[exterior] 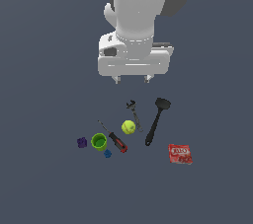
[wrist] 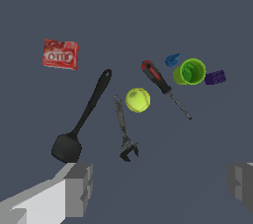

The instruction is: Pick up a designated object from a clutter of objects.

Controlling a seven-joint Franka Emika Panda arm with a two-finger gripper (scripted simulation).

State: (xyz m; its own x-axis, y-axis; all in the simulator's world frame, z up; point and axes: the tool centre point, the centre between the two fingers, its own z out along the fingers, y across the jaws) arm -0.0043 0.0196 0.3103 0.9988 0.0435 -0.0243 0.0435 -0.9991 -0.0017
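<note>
The designated object, a yellow-green tennis ball (exterior: 128, 127) (wrist: 138, 100), lies in the middle of the clutter of objects on the dark floor. It sits between the grey wrench (exterior: 133, 112) (wrist: 124, 134) and the red-black screwdriver (exterior: 115, 140) (wrist: 161, 84). My gripper (exterior: 132, 78) (wrist: 158, 188) hangs well above the clutter, open, with nothing between its fingers (wrist: 79, 188). It touches none of the objects.
A black spatula (exterior: 155, 122) (wrist: 81, 119) lies on the exterior view's right of the ball, a red packet (exterior: 180, 153) (wrist: 60, 54) beyond it. The green cup (exterior: 99, 142) (wrist: 189, 72), a purple block (exterior: 82, 142) (wrist: 215, 77) and a blue block (exterior: 107, 153) (wrist: 172, 59) sit on the left.
</note>
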